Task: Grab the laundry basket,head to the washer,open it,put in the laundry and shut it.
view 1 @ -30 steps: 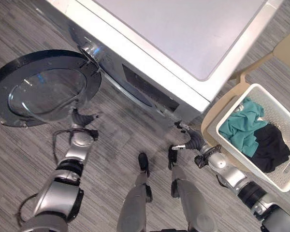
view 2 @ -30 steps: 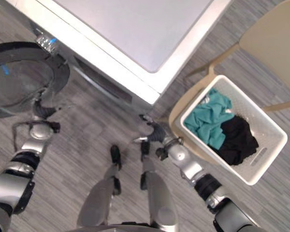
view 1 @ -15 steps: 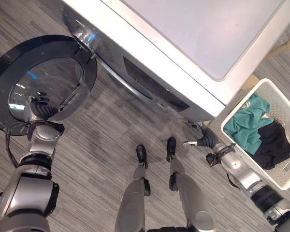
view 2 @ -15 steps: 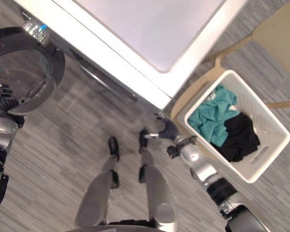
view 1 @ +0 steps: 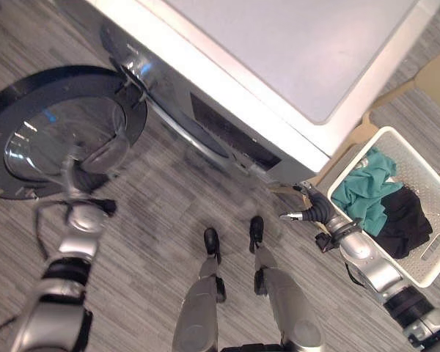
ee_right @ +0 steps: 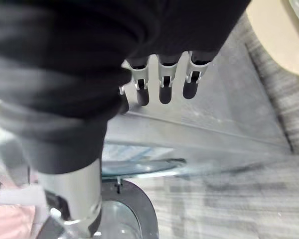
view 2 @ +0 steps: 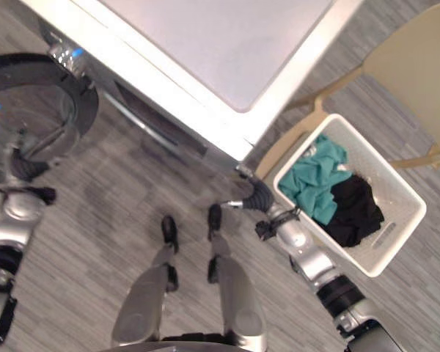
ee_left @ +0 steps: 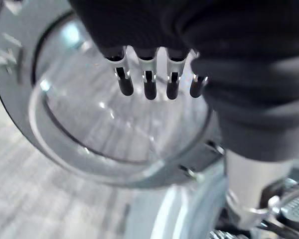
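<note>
White laundry basket (view 1: 425, 271) holds teal and black clothes beside the washer (view 1: 279, 73), door (view 1: 59, 132) open; left hand (ee_left: 154, 84) and right hand (ee_right: 162, 82) fingers relaxed, empty.

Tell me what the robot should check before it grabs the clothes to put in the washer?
1. Washer door open: ok, it is swung wide to the robot's left.
2. Clothes in the laundry basket: ok, a teal garment and a black garment lie inside.
3. Basket steady: ok, it rests on a beige chair beside the washer.
4. Right hand free: ok, fingers relaxed, holding nothing, near the basket's edge.
5. Left hand free: ok, straight fingers by the door glass, gripping nothing.
6. Drum empty: cannot tell, the opening faces away from the head views.
</note>
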Tool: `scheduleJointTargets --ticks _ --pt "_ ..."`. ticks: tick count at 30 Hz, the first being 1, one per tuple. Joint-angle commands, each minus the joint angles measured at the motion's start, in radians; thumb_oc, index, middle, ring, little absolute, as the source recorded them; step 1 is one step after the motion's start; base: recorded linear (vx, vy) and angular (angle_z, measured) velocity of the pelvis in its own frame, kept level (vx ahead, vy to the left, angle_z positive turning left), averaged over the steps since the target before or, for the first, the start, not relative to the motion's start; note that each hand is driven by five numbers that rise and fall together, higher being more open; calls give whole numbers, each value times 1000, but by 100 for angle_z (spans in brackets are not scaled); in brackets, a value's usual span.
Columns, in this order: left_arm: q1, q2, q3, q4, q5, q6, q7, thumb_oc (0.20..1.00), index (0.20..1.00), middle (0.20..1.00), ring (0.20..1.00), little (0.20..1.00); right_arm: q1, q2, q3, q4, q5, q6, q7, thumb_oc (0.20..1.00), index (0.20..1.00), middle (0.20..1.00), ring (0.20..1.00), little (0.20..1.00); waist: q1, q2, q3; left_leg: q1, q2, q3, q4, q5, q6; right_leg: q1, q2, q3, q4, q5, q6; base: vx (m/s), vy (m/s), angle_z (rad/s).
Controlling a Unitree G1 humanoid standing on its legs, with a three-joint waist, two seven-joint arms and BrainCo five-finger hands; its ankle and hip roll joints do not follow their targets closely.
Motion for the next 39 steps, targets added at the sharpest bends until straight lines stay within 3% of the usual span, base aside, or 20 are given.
scheduleJointTargets --ticks 1,2,4,7,9,12,17,18,19,20,24,30,39 --pt "33 -46 -30 31 -23 -50 -10 1000 1000 1000 1000 1000 42 31 -11 -49 -46 -38 -21 1000 1000 1000 1000 1000 -1 -8 -114 -48 12 9 156 -141 -6 11 -111 -28 112 -155 125 8 19 -40" --pt "33 -46 -30 31 -23 -50 -10 1000 1000 1000 1000 1000 42 31 -11 -49 -46 -38 -21 1000 1000 1000 1000 1000 -1 -8 -114 -48 12 9 156 -141 -6 11 -111 -28 112 -155 125 0 17 -47" --pt "133 -127 -41 -18 -20 -50 -30 1000 1000 1000 1000 1000 39 30 -23 -72 -81 -33 -25 1000 1000 1000 1000 1000 -4 -1 -127 14 34 74 162 -158 -2 22 -108 -51 144 -167 124 8 -25 -55" --pt "221 -192 -40 -1 -31 -38 -51 1000 1000 1000 1000 1000 56 23 -44 -101 -120 -30 -31 1000 1000 1000 1000 1000 5 16 -165 97 70 135 143 -182 -19 63 -122 -151 156 -194 130 112 -90 -135" --pt "259 -218 -40 34 -30 -30 -71 1000 1000 1000 1000 1000 66 21 -54 -111 -145 -28 -37 1000 1000 1000 1000 1000 0 22 -194 134 82 169 136 -178 -27 87 -121 -183 149 -209 125 153 -198 -123" --pt "288 -257 -62 133 -8 -16 -101 1000 1000 1000 1000 1000 97 17 -72 -110 -190 -23 -48 1000 1000 1000 1000 1000 -24 39 -232 183 98 193 139 -176 -43 117 -100 -155 134 -224 112 118 -225 -59" --pt "324 -324 -80 266 19 4 -150 1000 1000 1000 1000 1000 87 -16 -42 -77 -257 -7 -53 1000 1000 1000 1000 1000 -52 58 -272 217 153 217 245 -184 -73 200 -58 -109 80 -249 83 114 -200 -37" --pt "341 -347 -94 307 24 5 -157 1000 1000 1000 1000 1000 48 -30 -1 -49 -293 7 -45 1000 1000 1000 1000 1000 -40 59 -274 206 161 180 301 -139 -90 223 -42 -85 64 -257 70 -20 -150 -62" --pt "342 -364 -102 330 18 -1 -158 1000 1000 1000 1000 1000 11 -33 32 -19 -308 10 -48 1000 1000 1000 1000 1000 -23 50 -266 172 150 142 317 -103 -83 217 -40 -74 53 -236 56 -18 -212 -100" --pt "339 -383 -115 373 19 5 -167 1000 1000 1000 1000 1000 -35 -30 78 31 -321 22 -50 1000 1000 1000 1000 1000 4 40 -263 114 123 53 292 -131 -70 226 -46 -61 36 -239 56 -58 -156 -125" --pt "342 -392 -118 430 34 5 -174 1000 1000 1000 1000 1000 -146 -46 165 143 -389 37 -56 1000 1000 1000 1000 1000 44 46 -241 47 94 -26 244 -110 -76 236 -35 -17 26 -236 56 0 -25 -54" --pt "360 -369 -107 469 70 11 -173 1000 1000 1000 1000 1000 -250 -30 245 271 -484 56 -73 1000 1000 1000 1000 1000 64 65 -243 102 87 -38 149 -93 -67 230 -9 6 27 -229 58 17 28 -40" --pt "319 -342 -158 422 41 -9 -159 1000 1000 1000 1000 1000 -414 49 300 553 -562 112 -159 1000 1000 1000 1000 1000 106 74 -191 56 63 -69 114 -76 -53 153 -31 -31 56 -213 69 -46 49 8"
